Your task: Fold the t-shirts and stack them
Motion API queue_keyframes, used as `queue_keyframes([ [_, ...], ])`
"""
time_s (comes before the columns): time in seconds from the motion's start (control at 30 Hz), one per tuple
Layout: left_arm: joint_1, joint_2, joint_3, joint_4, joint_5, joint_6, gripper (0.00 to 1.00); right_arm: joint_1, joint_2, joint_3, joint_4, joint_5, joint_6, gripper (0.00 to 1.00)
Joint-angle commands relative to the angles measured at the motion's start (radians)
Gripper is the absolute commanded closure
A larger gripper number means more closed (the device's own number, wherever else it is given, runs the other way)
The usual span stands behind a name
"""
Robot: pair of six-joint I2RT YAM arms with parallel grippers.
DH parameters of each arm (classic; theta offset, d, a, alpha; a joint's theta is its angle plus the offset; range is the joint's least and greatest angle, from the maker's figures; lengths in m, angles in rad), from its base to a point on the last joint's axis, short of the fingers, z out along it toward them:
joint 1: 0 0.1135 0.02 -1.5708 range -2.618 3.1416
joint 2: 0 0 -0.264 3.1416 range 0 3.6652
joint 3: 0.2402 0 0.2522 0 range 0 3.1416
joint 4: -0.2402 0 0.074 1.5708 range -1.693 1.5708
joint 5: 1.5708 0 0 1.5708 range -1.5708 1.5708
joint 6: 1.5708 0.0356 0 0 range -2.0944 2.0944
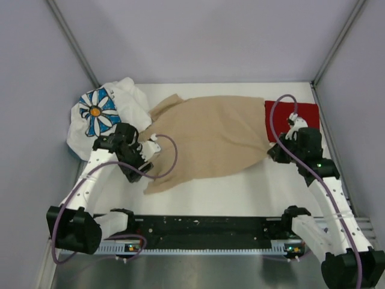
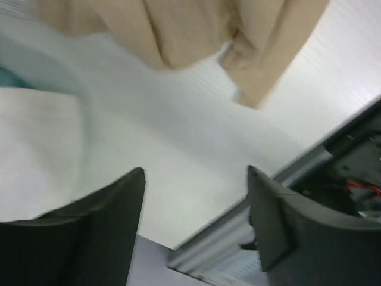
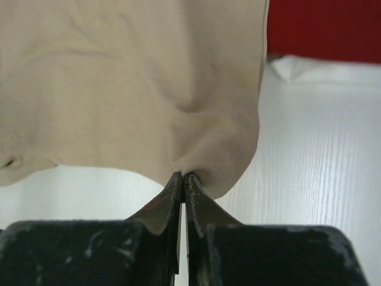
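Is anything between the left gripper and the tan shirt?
Nothing visible. Only bare table separates the open left gripper from the tan shirt; the daisy shirt lies off to the side. The right gripper pinches the tan shirt's edge.

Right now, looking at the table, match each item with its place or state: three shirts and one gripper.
1 plain tan cloth t-shirt
2 plain dark red cloth t-shirt
3 white cloth t-shirt printed with a daisy
4 left gripper

A bunched, far left
B open, empty
C pinched by right gripper
D flat, far right

Pairs: 1-C, 2-D, 3-A, 4-B
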Motion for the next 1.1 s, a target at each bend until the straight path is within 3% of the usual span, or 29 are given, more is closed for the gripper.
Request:
queue_keyframes([
  [0.0,0.001,-0.019,-0.067,-0.174,0.062,0.134,0.22,0.006,-0.001,-0.062,0.038,-0.036,0.040,1.00],
  [0.07,-0.017,-0.022,-0.061,-0.180,0.048,0.135,0.24,0.006,0.004,-0.074,0.044,-0.013,0.040,1.00],
  [0.17,-0.098,-0.046,-0.032,-0.220,0.091,0.142,0.38,0.006,0.007,-0.081,0.050,0.014,0.041,1.00],
  [0.23,-0.218,-0.074,-0.039,-0.222,0.123,0.116,0.49,0.006,0.012,-0.082,0.052,0.025,0.040,1.00],
  [0.3,-0.359,-0.097,-0.058,-0.212,0.186,0.088,0.54,0.006,0.018,-0.084,0.053,0.027,0.040,1.00],
  [0.4,-0.597,-0.105,-0.100,-0.144,0.235,0.025,0.51,0.007,0.032,-0.082,0.055,0.031,0.040,1.00],
  [0.47,-0.745,-0.080,-0.142,-0.058,0.197,-0.016,0.42,0.006,0.036,-0.078,0.057,0.031,0.038,1.00],
  [0.67,-0.976,0.084,-0.223,0.128,0.140,0.028,0.30,0.007,0.044,-0.078,0.057,0.047,0.037,1.00],
  [0.87,-1.021,0.095,-0.344,0.189,0.142,0.155,0.24,0.006,0.052,-0.085,0.055,0.059,0.041,1.00],
  [1.07,-1.021,0.151,-0.421,0.269,0.065,0.149,0.24,0.007,0.050,-0.079,0.052,0.060,0.057,1.00],
])
